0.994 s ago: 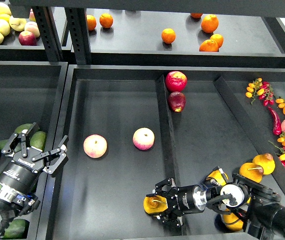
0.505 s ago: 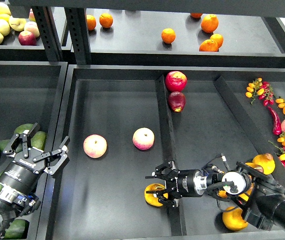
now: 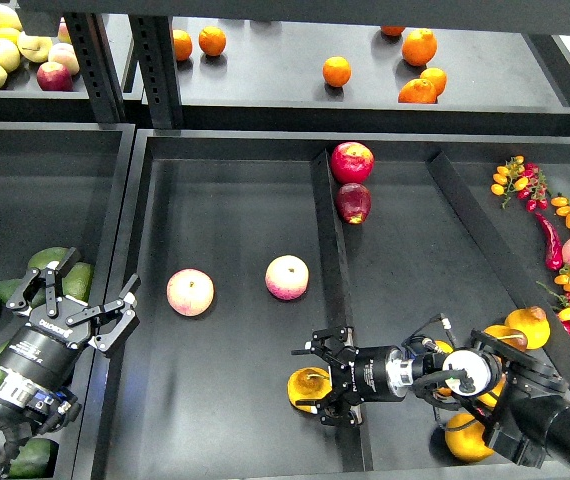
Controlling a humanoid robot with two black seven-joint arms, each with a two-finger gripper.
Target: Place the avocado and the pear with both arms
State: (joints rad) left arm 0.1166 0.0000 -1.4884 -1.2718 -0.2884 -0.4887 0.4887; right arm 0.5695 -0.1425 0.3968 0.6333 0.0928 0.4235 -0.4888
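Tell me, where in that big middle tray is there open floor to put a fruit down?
The middle tray is bare across its far half, above the two pink-cream fruits, and along its near-left corner. It is crowded near the divider, where the right gripper sits at the pear.

Both arms are showing matte black housings with silver metal rings at the wrists. The left claw (image 3: pixel 73 300) is carrying small white lettering on its body, while thin black cables are looping beside the right claw (image 3: pixel 327 389), near a round white disc.
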